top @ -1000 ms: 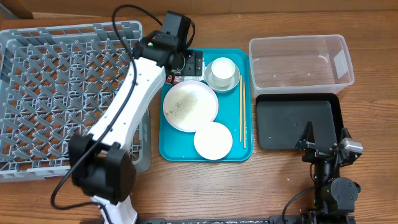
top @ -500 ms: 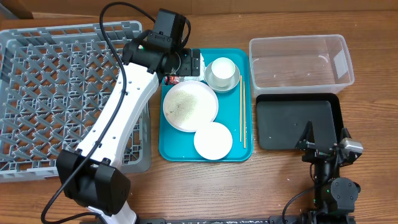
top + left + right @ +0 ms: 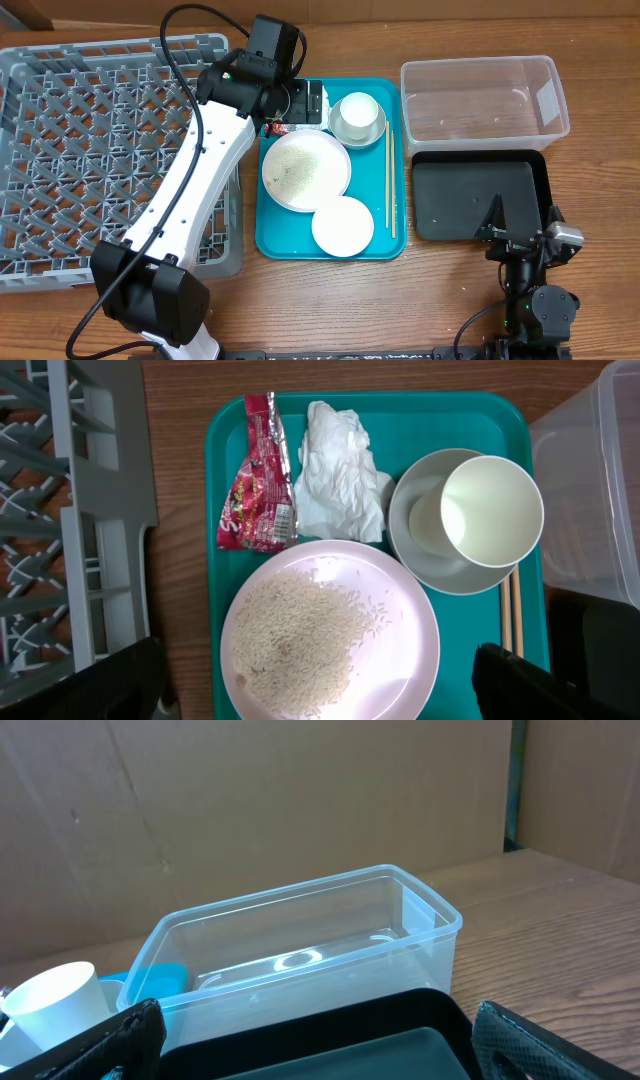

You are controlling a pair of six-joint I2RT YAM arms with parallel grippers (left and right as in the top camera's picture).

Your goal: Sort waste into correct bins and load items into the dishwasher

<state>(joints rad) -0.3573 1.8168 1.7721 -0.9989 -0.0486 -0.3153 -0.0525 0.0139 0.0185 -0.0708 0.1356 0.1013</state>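
The crinkled red snack wrapper (image 3: 255, 485) lies flat in the far left corner of the teal plastic serving tray (image 3: 222, 590), edge to edge with the crumpled white tissue (image 3: 335, 470) beside it. Both sit just behind the large round pinkish-white plate (image 3: 400, 660), which carries a heap of loose pale rice grains (image 3: 295, 640) in its middle. To the right of that plate a white cup (image 3: 492, 510) stands in a shallow white bowl (image 3: 425, 555). Thin wooden chopsticks (image 3: 513, 625) lie along the tray's right edge, and a smaller white plate (image 3: 342, 227) fills the near end.

The left gripper (image 3: 318, 658) hangs over the tray's far end, looking down at a slant. Its fingers are spread to both lower corners of the wrist view and have hold of nothing. That pose suits a drop onto the wrapper or the tissue (light scraps are probably easiest to clear before any dish is lifted), though I cannot tell which it is aimed at.

The square grey lattice dish rack (image 3: 100, 150) stands to the left of the serving tray. On the right are the clear plastic rectangular tub (image 3: 485, 95) and, in front of it, the shallow black rectangular tray (image 3: 480, 200). The right gripper (image 3: 315, 1038) hovers well above the table at that black tray's near edge, spread wide and holding nothing. It seems parked clear of the left arm's work.
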